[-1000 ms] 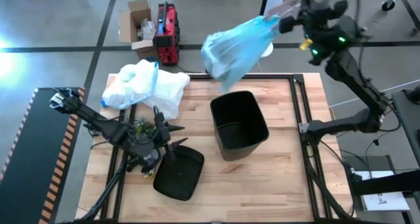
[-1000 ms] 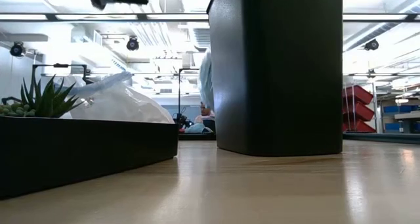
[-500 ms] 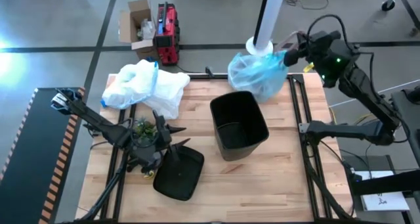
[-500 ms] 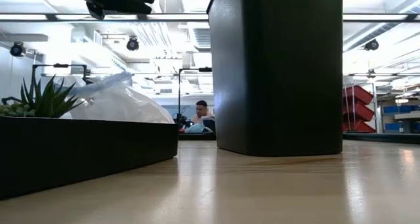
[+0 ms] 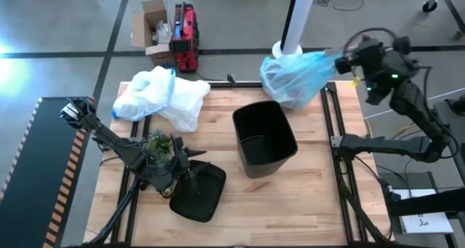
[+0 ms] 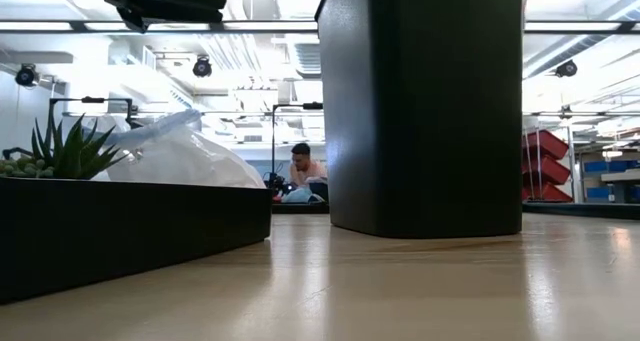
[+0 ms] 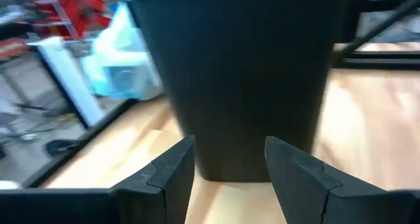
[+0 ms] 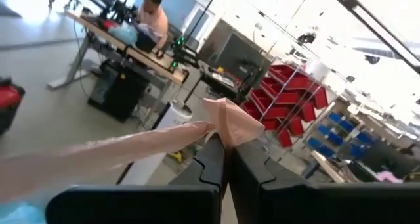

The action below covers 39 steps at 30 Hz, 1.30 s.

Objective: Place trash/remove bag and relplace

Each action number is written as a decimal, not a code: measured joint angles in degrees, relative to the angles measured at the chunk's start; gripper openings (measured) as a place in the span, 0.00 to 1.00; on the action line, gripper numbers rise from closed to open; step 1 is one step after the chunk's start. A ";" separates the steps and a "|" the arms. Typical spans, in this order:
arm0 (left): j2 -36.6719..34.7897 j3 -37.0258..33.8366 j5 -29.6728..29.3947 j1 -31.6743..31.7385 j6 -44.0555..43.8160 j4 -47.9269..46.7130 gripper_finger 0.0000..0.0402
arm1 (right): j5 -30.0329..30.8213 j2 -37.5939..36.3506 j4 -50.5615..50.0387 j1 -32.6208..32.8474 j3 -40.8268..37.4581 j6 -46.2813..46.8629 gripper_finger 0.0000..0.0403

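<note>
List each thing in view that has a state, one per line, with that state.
Bin: upright, unlined, looks empty.
Blue bag: filled, hanging from right gripper over the table's far right edge.
Right gripper: shut on bag's pink drawstring.
Left gripper: open, holding nothing, facing the bin.
White bag: crumpled, lying on table.
Lid: off bin, on table.

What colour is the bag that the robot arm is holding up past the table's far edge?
Light blue and see-through: the bag hangs from the right gripper. The high view shows it best.
</note>
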 joint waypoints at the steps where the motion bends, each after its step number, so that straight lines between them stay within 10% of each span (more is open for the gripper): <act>1: 0.30 0.00 -1.44 0.00 -0.14 0.19 0.43 | 0.07 -0.94 -1.52 0.07 0.35 0.59 0.00; 10: 0.73 0.02 -4.89 0.02 2.65 6.91 0.48 | -2.97 -7.38 -16.65 0.08 1.72 12.70 0.00; 24: 0.71 0.93 -6.14 -0.02 11.83 17.54 0.52 | -53.56 -5.53 -31.43 0.38 -9.09 45.50 0.00; 39: 0.78 -0.02 -5.95 -0.02 -3.77 4.61 0.49 | -33.01 -2.54 -10.14 0.56 -34.88 45.85 0.00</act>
